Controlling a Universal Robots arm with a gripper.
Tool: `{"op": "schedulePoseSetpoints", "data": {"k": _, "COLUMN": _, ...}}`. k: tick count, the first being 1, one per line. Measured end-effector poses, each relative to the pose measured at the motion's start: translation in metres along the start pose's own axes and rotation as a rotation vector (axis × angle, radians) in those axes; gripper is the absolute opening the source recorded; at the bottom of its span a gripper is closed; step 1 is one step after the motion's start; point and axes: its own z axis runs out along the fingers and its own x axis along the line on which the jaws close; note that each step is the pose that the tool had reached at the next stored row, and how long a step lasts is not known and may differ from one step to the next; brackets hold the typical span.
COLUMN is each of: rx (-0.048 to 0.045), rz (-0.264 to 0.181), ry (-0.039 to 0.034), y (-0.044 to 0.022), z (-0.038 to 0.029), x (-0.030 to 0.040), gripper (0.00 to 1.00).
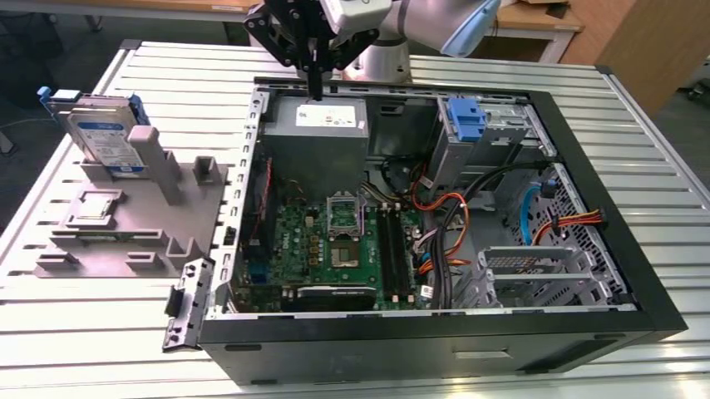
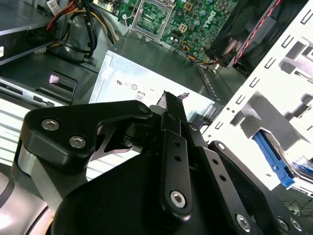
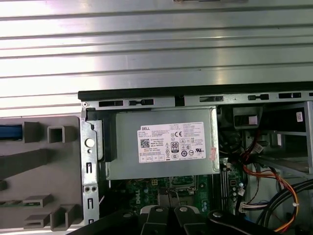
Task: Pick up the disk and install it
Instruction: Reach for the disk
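While above slatted table (image 1: 100,332), pincer (image 1: 316,96) empty.

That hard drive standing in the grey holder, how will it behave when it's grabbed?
The hard drive looks rigid and metal-cased, so probably stiff and fairly heavy for its size. Standing on edge in the grey holder, it may tip if nudged sideways.

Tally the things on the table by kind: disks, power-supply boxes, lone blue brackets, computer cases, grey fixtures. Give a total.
disk: 1
power-supply box: 1
lone blue bracket: 0
computer case: 1
grey fixture: 1
Total: 4
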Motion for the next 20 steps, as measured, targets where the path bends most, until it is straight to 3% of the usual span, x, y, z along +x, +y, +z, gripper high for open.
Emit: {"op": "schedulePoseSetpoints", "data": {"k": 20, "rx": 0.0000, "rz": 0.000, "ry": 0.0000, "y": -0.0006, "z": 0.0001, "x": 0.0074, "gripper": 0.10}}
